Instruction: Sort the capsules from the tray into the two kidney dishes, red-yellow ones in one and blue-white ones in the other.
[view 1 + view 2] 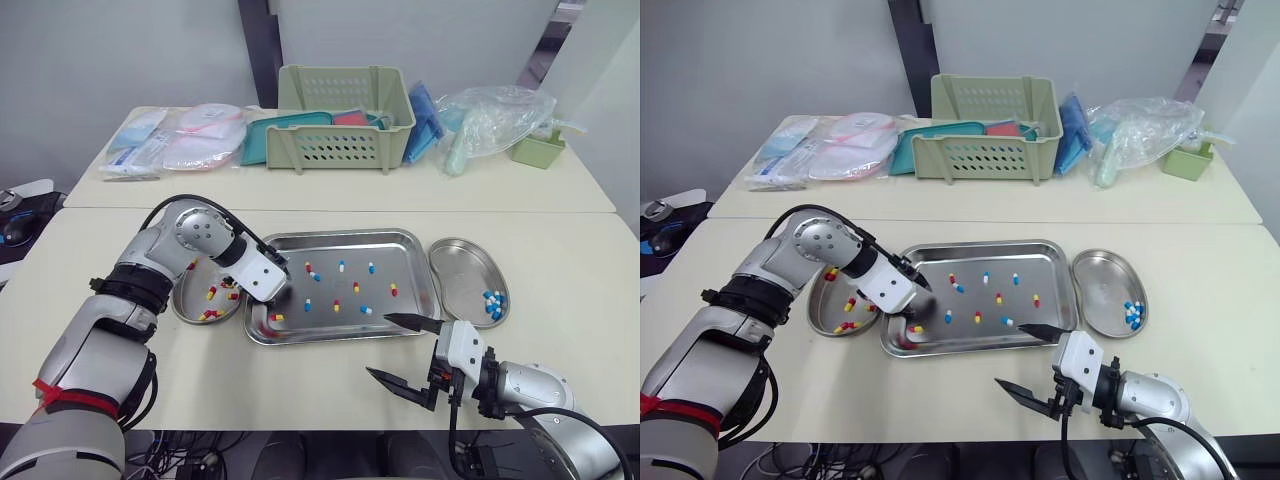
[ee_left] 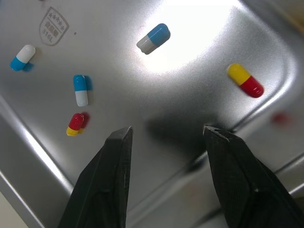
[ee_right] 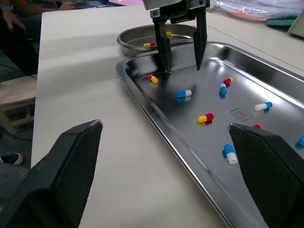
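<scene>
A steel tray (image 1: 340, 237) in the middle of the table holds several scattered capsules, some red-yellow and some blue-white. The left kidney dish (image 1: 185, 300) contains red-yellow capsules, the right kidney dish (image 1: 465, 265) blue-white ones. My left gripper (image 1: 281, 296) hangs open just above the tray's left part, nothing between its fingers. A red-yellow capsule (image 2: 245, 80) lies close beside it near the tray's front left corner, and a blue-white capsule (image 2: 153, 38) lies a little farther in. My right gripper (image 1: 378, 346) is wide open and empty over the bare table, in front of the tray's front right rim.
A second table behind carries a green basket (image 1: 345, 118), flat plastic packets (image 1: 175, 140), a clear bag (image 1: 495, 115) and a small green box (image 1: 537, 150). The table's front edge runs just under my right gripper.
</scene>
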